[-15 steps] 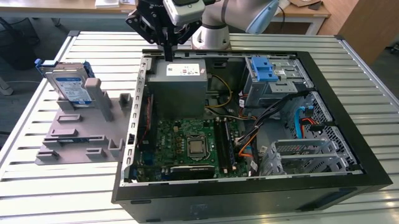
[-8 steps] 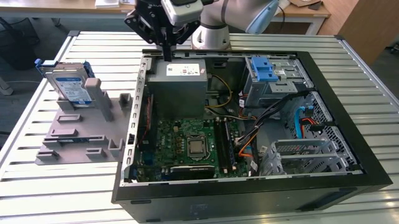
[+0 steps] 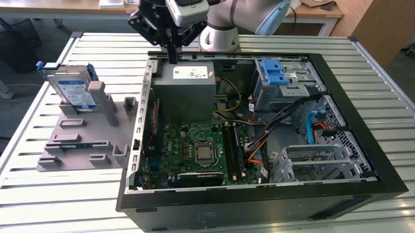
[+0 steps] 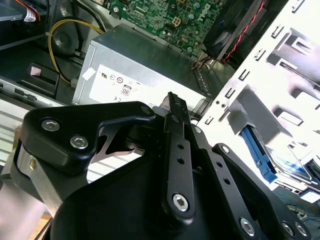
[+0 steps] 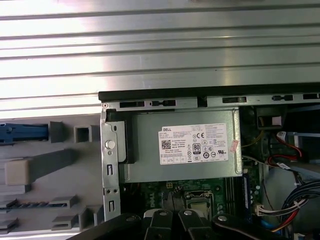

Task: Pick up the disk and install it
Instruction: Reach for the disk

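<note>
Silver, blue-framed and white-and-blue labelled, the disk stood upright in a grey holder; we saw the gripper closed and empty.

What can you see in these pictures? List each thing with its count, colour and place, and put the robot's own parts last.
disk: one, silver with a blue frame, standing upright in the holder, on the exterior view's left of the case
holder: one, grey, on the table beside the case
computer case: one, black, open, lying on the table
power supply: one, grey with a white sticker, inside the case at its far end
motherboard: one, green, inside the case, nearer than the power supply
latch: one, blue, on the drive cage inside the case
table: one, silver, slatted, under everything
arm: one, pale grey, behind the case
gripper: one, black, shut and holding nothing, above the case's far edge by the power supply
</note>
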`<state>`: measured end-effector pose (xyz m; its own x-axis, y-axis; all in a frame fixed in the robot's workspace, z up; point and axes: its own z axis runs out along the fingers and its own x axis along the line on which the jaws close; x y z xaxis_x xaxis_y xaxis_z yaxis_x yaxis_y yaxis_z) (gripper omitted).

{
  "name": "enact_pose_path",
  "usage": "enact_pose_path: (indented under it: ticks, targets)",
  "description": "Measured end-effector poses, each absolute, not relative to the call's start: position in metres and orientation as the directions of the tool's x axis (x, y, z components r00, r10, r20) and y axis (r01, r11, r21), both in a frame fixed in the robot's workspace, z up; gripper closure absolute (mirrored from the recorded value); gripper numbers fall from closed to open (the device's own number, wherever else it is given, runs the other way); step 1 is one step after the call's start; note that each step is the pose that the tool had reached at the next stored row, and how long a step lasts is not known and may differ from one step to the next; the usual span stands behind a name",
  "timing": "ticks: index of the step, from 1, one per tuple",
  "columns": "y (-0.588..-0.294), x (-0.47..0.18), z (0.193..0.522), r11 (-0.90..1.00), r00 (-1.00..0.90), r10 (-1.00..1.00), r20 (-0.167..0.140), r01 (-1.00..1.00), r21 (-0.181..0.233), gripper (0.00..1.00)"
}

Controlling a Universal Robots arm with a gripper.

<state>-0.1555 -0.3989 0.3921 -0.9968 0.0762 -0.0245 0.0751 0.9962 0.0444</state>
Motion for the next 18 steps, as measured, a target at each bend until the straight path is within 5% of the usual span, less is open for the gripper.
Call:
enact_pose_path:
  ticks: [18]
  targets:
    - [-0.3990,-0.1618,0.3921,0.996,-0.997,0.076,-0.024,0.075,0.044,0.89]
